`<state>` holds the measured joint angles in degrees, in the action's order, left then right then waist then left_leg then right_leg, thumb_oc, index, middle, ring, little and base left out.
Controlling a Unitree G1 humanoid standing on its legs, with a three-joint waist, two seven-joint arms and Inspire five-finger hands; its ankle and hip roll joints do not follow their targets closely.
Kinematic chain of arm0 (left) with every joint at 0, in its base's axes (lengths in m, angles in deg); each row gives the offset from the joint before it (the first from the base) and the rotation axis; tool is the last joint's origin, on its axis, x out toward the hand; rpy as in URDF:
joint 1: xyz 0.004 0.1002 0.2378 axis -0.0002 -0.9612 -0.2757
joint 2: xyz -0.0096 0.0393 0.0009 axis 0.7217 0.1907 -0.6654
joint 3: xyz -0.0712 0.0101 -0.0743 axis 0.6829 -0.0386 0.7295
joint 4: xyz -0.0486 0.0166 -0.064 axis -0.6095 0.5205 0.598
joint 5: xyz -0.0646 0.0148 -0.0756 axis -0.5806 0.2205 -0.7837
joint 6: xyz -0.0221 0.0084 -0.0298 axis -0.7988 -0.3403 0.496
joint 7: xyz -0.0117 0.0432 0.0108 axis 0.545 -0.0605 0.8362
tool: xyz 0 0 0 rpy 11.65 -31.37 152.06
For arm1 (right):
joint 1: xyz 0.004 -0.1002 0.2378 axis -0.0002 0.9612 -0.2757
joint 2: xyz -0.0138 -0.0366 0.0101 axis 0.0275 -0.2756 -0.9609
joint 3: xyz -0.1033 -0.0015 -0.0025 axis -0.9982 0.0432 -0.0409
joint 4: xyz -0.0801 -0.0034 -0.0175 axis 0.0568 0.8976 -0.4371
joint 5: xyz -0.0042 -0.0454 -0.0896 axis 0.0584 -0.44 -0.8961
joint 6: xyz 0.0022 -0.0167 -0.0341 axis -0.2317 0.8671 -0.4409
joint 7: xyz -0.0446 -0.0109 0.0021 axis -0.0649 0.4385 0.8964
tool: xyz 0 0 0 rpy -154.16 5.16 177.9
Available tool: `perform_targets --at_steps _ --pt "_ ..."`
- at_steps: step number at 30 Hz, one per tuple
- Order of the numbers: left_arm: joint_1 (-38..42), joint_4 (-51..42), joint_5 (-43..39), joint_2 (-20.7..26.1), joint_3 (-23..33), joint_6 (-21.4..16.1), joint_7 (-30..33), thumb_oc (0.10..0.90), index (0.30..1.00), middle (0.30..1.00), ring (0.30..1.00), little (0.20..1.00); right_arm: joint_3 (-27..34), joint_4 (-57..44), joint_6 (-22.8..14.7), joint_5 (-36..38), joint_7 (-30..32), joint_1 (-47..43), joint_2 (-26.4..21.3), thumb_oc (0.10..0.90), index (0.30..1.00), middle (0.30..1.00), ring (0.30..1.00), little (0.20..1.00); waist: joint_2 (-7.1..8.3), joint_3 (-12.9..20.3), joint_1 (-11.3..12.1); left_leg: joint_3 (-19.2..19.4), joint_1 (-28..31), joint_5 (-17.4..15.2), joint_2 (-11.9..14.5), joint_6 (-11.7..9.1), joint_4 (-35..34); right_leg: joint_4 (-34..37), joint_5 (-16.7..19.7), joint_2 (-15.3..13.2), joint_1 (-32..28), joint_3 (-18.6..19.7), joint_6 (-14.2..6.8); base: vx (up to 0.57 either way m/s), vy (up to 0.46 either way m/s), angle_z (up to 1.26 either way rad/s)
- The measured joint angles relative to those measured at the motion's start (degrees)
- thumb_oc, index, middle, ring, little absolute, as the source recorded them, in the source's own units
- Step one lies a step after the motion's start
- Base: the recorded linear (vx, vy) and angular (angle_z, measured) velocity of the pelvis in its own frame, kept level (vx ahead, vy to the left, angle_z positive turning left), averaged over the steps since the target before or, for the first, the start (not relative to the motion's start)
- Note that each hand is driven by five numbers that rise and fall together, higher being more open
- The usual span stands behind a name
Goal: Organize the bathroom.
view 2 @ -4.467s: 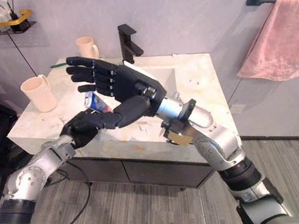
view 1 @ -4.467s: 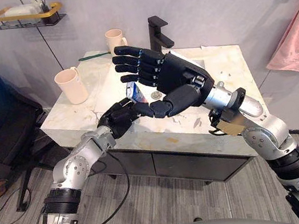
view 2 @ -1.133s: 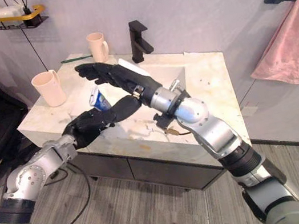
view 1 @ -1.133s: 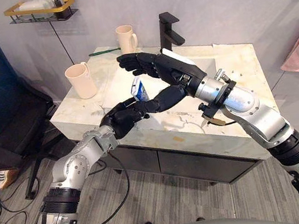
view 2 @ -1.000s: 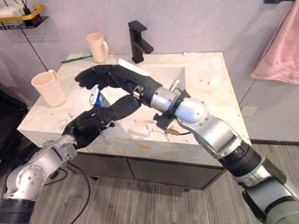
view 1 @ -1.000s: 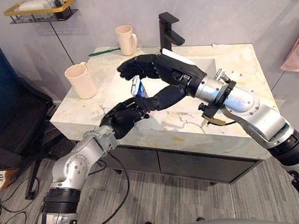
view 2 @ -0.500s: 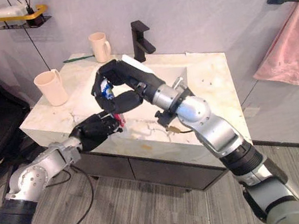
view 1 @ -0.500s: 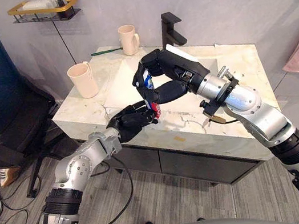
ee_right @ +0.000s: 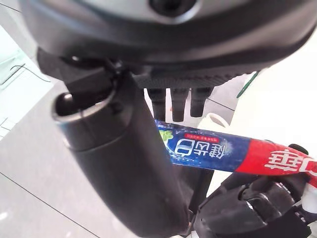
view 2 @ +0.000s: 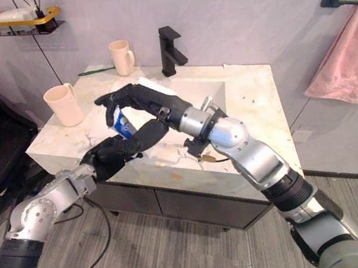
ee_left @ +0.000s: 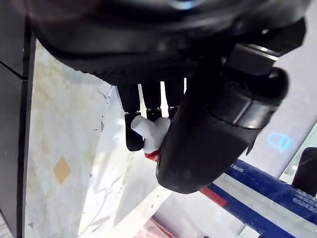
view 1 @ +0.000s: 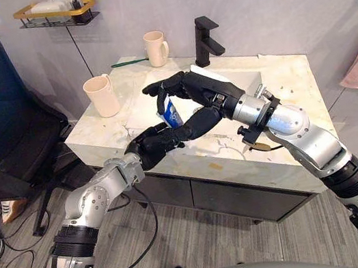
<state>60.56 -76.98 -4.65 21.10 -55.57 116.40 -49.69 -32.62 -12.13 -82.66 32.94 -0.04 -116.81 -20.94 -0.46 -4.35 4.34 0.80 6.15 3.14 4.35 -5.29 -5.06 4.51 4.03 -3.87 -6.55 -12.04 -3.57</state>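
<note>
Marble vanity top (view 1: 281, 81) beside grey wall (view 1: 282, 11).

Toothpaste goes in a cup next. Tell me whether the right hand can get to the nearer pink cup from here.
Probably yes: the right hand, pinching the toothpaste tube, has bare countertop between it and the cup.

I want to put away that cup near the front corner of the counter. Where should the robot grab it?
Best round the body of the cup, coming from the sink side. It stands upright with its handle up near the rim, so the smooth wall below is free. Both the left hand and right hand are busy with the toothpaste tube first.
</note>
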Motion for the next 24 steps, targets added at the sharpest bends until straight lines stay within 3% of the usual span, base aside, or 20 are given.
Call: perform_targets --at_steps 24 --pt "-0.01 -0.01 0.99 0.06 0.22 -0.03 -0.01 0.4 0.3 0.3 0.3 0.3 0.1 0.01 0.0 -0.16 -0.58 0.02 -0.01 0.8 0.9 0.9 0.9 0.9 0.0 0.0 -0.16 0.12 0.13 0.0 0.0 0.01 0.01 0.0 0.0 0.0 -0.03 0.12 0.0 0.0 0.0 0.0"
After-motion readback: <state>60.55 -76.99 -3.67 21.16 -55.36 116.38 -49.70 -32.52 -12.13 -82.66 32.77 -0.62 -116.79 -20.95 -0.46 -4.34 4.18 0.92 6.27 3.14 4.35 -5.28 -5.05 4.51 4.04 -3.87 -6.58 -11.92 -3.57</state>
